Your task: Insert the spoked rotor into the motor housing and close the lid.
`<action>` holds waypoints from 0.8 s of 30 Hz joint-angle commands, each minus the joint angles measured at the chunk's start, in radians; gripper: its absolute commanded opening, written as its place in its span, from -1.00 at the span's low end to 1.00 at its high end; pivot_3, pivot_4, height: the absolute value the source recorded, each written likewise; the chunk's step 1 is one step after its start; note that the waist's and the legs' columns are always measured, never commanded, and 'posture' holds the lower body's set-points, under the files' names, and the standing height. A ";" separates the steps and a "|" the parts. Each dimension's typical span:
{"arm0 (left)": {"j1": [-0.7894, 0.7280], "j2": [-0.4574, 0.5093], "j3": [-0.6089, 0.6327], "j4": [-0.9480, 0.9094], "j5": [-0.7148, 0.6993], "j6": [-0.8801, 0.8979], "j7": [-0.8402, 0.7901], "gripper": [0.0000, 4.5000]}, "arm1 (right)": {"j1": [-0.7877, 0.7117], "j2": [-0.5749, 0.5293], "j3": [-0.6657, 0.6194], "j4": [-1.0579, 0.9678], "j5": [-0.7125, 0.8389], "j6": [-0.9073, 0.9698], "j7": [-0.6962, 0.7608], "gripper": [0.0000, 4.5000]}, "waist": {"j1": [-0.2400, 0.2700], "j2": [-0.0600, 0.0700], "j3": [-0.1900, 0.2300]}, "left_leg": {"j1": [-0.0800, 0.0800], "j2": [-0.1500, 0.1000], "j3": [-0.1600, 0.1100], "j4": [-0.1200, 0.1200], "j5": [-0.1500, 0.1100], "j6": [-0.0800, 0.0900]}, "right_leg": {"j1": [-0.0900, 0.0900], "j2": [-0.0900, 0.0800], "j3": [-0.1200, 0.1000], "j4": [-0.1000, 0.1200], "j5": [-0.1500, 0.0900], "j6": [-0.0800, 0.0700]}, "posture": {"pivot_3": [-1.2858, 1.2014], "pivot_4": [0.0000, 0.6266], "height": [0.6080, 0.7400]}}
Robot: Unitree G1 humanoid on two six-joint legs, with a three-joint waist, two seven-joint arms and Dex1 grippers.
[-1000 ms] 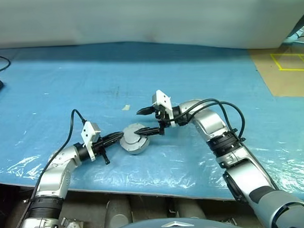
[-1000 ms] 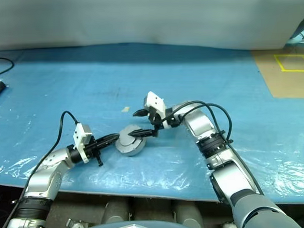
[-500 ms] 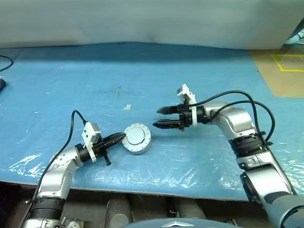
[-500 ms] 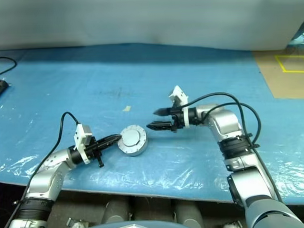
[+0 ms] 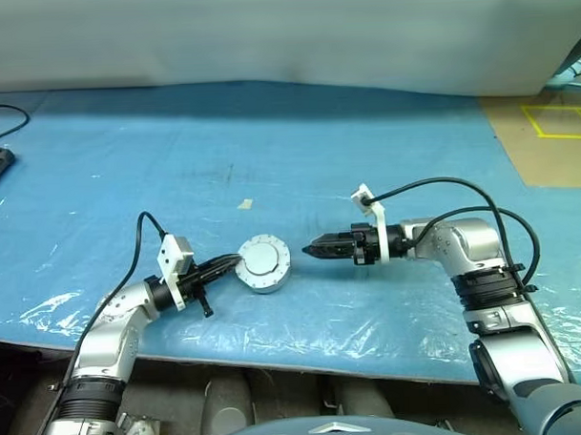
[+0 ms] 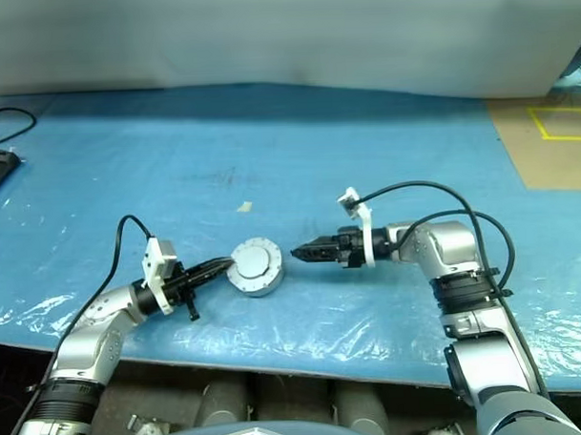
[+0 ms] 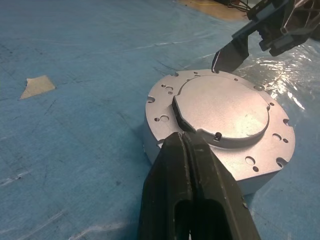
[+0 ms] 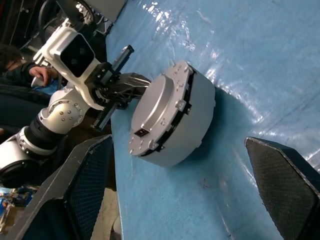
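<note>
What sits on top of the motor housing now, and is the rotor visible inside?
The lid, plain silver face up, lies on the motor housing. It covers the inside, so no rotor or windings can be seen.

The motor housing (image 5: 263, 266) sits flat on the blue sheet — a squat round silver body. The lid (image 7: 222, 105) lies on top of it, plain pale face up — holes ring the rim.

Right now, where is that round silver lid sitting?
The lid sits on the motor housing, on the blue table sheet between the two grippers, nearer the left gripper.
</note>
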 commanded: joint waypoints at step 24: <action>0.012 0.000 -0.011 0.008 0.021 -0.015 0.018 -1.00 | -0.037 0.146 -0.002 0.097 0.054 0.092 -0.122 0.99 | -0.001 0.000 0.000 | 0.000 0.000 0.000 0.004 0.000 0.000 | 0.000 0.000 0.000 0.004 0.000 0.000 | 0.03 -0.52 1.00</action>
